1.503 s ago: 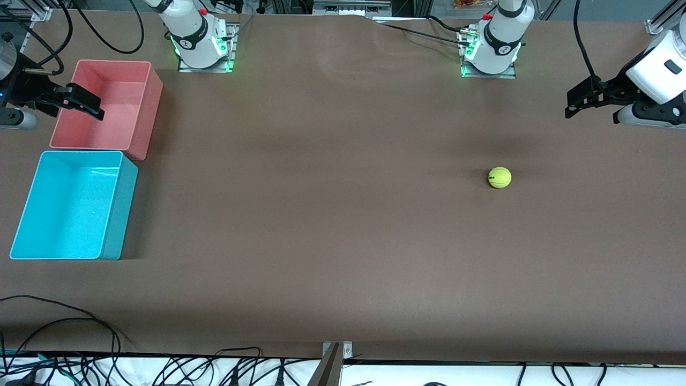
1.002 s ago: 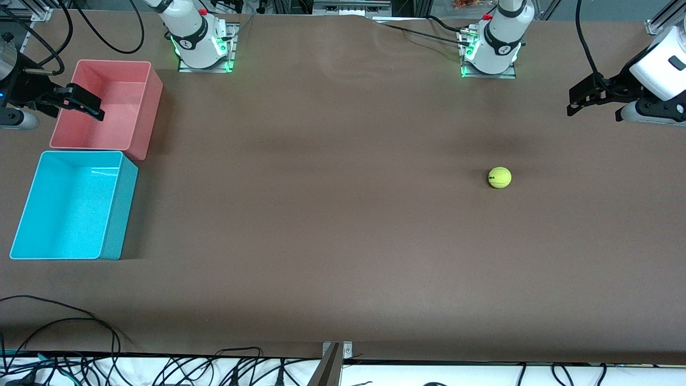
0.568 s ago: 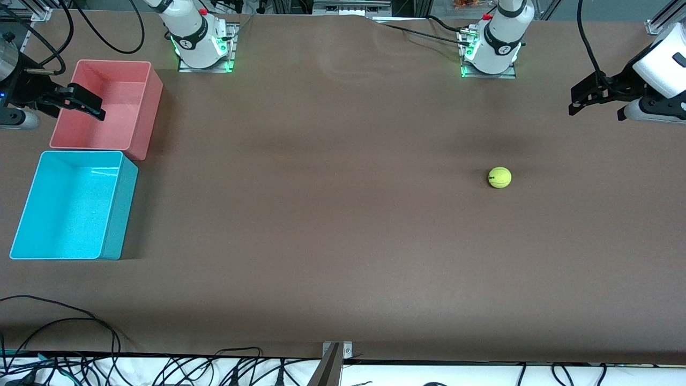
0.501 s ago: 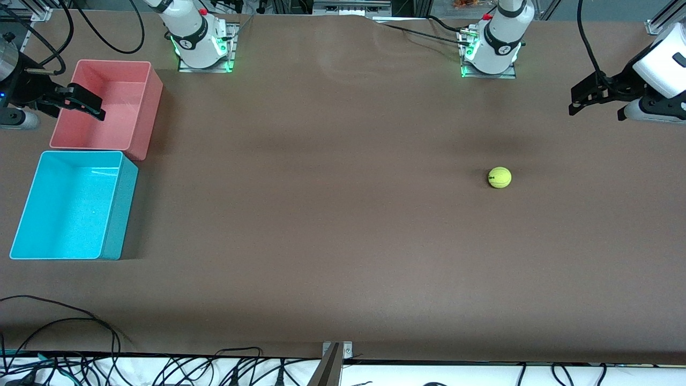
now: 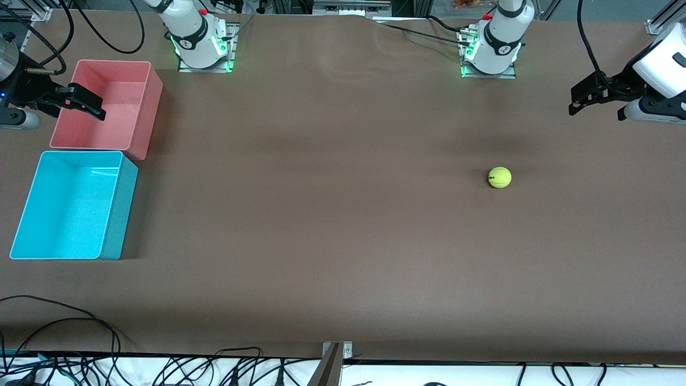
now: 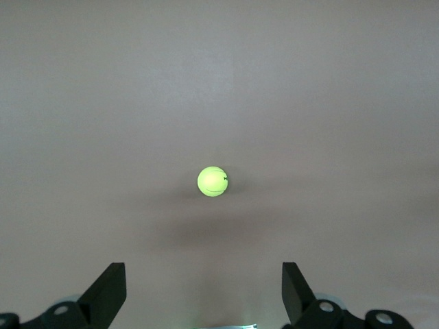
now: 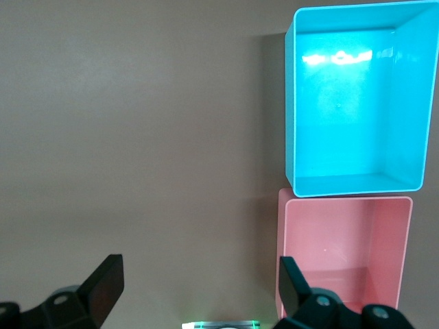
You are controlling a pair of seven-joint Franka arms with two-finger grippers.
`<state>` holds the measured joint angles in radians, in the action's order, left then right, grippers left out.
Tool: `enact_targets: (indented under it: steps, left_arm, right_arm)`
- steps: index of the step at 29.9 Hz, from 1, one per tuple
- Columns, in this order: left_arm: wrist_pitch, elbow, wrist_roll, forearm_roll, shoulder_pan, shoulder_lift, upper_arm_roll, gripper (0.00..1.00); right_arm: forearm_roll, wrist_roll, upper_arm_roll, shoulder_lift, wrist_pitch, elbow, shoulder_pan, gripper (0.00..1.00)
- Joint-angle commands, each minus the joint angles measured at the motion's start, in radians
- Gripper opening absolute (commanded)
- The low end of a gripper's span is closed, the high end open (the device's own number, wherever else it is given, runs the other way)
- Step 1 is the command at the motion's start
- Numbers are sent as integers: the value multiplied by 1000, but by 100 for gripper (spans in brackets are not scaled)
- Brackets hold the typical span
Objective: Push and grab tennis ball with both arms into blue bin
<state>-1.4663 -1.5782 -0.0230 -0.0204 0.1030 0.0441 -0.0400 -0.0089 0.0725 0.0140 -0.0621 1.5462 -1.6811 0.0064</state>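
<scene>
Brown table (image 5: 332,225) fills my front view, cables along its near edge. I see the tennis ball (image 5: 499,177) resting on the bare surface toward the left arm's end, nearer the front camera than the left arm's base (image 5: 490,51), touching nothing. Blue bin (image 5: 124,214) sits at the right arm's end, well apart from the ball, nothing in it. Pink bin (image 5: 143,115) stands just beside the blue one, farther from the camera, also with nothing inside.

My left gripper (image 5: 578,101) hangs in the air over the left arm's end of the table, jaws spread wide, holding nothing. In the left wrist view both fingers (image 6: 106,295) show well apart, with the ball (image 6: 212,181) on the table past them, clear of the fingers.

My right gripper (image 5: 86,103) hangs over the pink bin's edge, jaws wide open, nothing in them. Right wrist view shows its fingers (image 7: 104,284) spread apart, with the blue bin (image 7: 291,123) and pink bin (image 7: 287,260) side by side below.
</scene>
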Motion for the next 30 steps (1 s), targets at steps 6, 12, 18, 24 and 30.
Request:
enact_targets:
  steps: [6, 12, 18, 24, 30]
  left_arm:
    - [26, 30, -20, 22, -5, -10, 3, 100]
    - [26, 30, -20, 22, -5, -10, 3, 100]
    - [26, 32, -20, 22, -5, -10, 3, 100]
    - [26, 30, -20, 22, -3, -10, 3, 100]
    - [26, 30, -18, 22, -3, -12, 3, 100]
  right_arm:
    - [15, -11, -2, -15, -8, -5, 3, 100]
    - [15, -10, -2, -15, -8, -5, 3, 100]
    - [15, -4, 1, -16, -8, -5, 3, 100]
    - [15, 1, 3, -16, -6, -5, 4, 100]
    - [15, 4, 9, -19, -12, -6, 4, 100]
